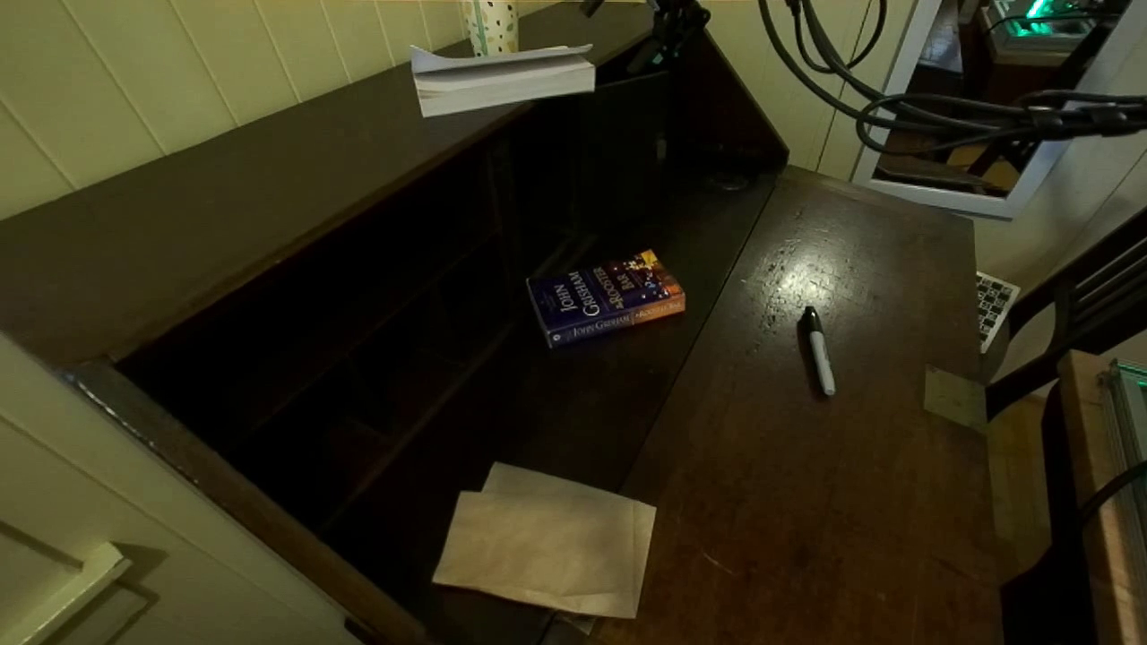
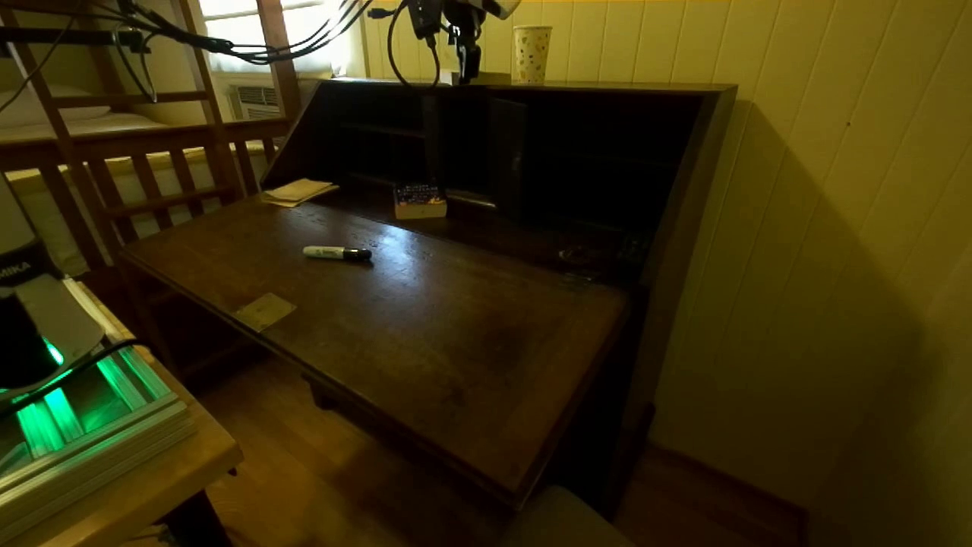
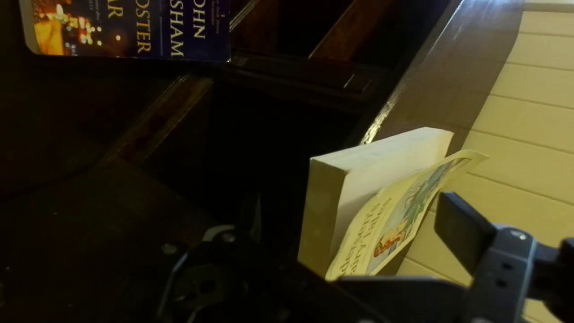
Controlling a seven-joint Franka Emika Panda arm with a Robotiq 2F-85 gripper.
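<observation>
My gripper (image 3: pixel 352 211) stands wide open in the wrist view, one finger (image 3: pixel 464 229) bright against the wall and the opposite one dim against the dark desk. A thick paperback (image 3: pixel 323 211) with a curling fairy-tale cover shows between the fingers, apart from the visible finger. It lies on the desk's top shelf, jutting over the front edge, in an exterior view (image 1: pixel 506 85). There my gripper (image 1: pixel 654 49) hangs just beyond the book's end. Whether the dim finger touches anything is too dark to tell. A John Grisham book (image 1: pixel 605 300) lies lower, on the desk surface.
A spotted cup (image 2: pixel 531 53) stands on the top shelf (image 1: pixel 224 152) behind the paperback. A marker (image 1: pixel 819 351) lies on the fold-down desktop (image 1: pixel 806 502), and brown papers (image 1: pixel 547 546) rest at one end. Cables (image 1: pixel 950 121) hang from the arm. Dark cubbyholes lie beneath the shelf.
</observation>
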